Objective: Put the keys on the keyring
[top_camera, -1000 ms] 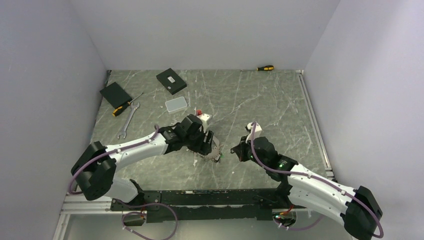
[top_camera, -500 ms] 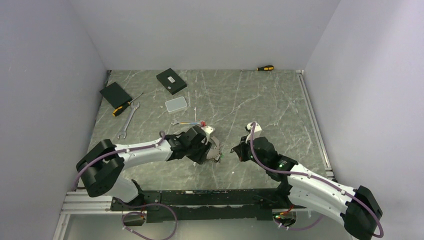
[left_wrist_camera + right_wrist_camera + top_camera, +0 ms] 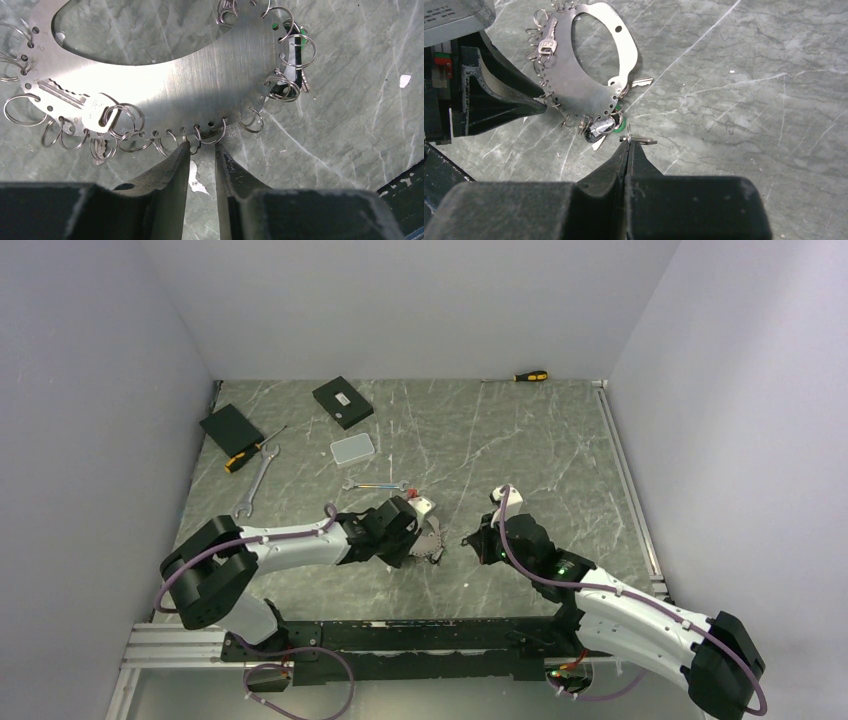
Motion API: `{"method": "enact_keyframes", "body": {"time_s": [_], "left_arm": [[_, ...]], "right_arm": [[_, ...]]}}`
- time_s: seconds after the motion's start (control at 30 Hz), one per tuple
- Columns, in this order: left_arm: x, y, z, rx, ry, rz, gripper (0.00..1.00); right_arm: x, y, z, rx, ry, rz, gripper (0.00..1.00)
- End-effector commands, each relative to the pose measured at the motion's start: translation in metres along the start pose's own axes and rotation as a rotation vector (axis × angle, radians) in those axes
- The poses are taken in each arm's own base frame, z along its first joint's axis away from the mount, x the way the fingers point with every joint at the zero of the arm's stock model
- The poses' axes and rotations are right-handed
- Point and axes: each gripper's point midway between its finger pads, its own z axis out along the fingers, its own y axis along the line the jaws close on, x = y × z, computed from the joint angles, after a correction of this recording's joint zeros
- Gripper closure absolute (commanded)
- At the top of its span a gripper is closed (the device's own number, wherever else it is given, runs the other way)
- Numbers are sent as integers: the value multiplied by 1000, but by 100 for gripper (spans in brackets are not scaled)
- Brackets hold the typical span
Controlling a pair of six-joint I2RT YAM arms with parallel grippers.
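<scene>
The keyring [image 3: 165, 75] is a flat brushed-steel ring plate, its holed rim fringed with small split rings; it lies on the table and shows in the right wrist view [image 3: 589, 95] and the top view [image 3: 433, 540]. A silver key [image 3: 75, 100] lies on it, and a bunch with a green tag [image 3: 616, 125] hangs at its rim. My left gripper [image 3: 200, 146] is slightly open, its tips at the plate's edge either side of a split ring. My right gripper [image 3: 628, 141] is shut on the small ring of a loose key [image 3: 644, 140], just right of the plate.
A silver wrench [image 3: 255, 483], an orange-handled screwdriver [image 3: 243, 456], two black boxes [image 3: 231, 428] [image 3: 342, 401] and a grey case [image 3: 353, 448] lie at the back left. A small tool with a red part [image 3: 378, 485] lies behind the left wrist. Another screwdriver [image 3: 530, 376] is at the back wall.
My left arm has dropped lower and stretched out flat, bringing its gripper down to the plate's edge and uncovering the small tool behind it. The right arm has not moved.
</scene>
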Motion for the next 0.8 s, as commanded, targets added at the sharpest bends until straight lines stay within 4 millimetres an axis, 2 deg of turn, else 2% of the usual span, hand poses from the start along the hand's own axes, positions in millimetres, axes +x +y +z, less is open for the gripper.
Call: {"method": "enact_keyframes", "body": {"time_s": [0.0, 0.13, 0.17, 0.2, 0.27, 0.43, 0.5, 0.53, 0.6, 0.67, 0.7, 0.77], "left_arm": [[-15, 3, -6, -16, -78, 43, 73], [-11, 8, -2, -39, -76, 52, 84], [-11, 9, -2, -43, -76, 51, 98], [-11, 9, -2, -45, -77, 53, 100], [-17, 5, -6, -22, -89, 50, 100], [-41, -34, -30, 193, -157, 39, 100], [-44, -37, -34, 211, -145, 30, 100], [-44, -36, -35, 209, -137, 27, 95], [-39, -32, -34, 185, -120, 16, 67], [-34, -29, -34, 173, -111, 5, 46], [-33, -29, -35, 169, -112, -3, 39], [-35, -28, -40, 169, -124, -14, 34]], "right_arm": [[-24, 12, -2, -36, -58, -5, 100], [-24, 13, -3, -39, -54, -2, 100], [-24, 13, -4, -40, -54, -1, 100], [-24, 13, -4, -39, -55, 1, 100], [-25, 13, -5, -39, -58, 1, 100], [-29, 14, -6, -40, -66, 3, 100], [-30, 14, -6, -39, -66, 1, 100], [-30, 14, -6, -38, -65, 1, 100], [-31, 14, -7, -40, -67, 1, 100], [-31, 14, -7, -40, -66, 2, 100], [-31, 14, -7, -38, -65, 2, 100], [-30, 14, -8, -38, -64, 4, 100]]}}
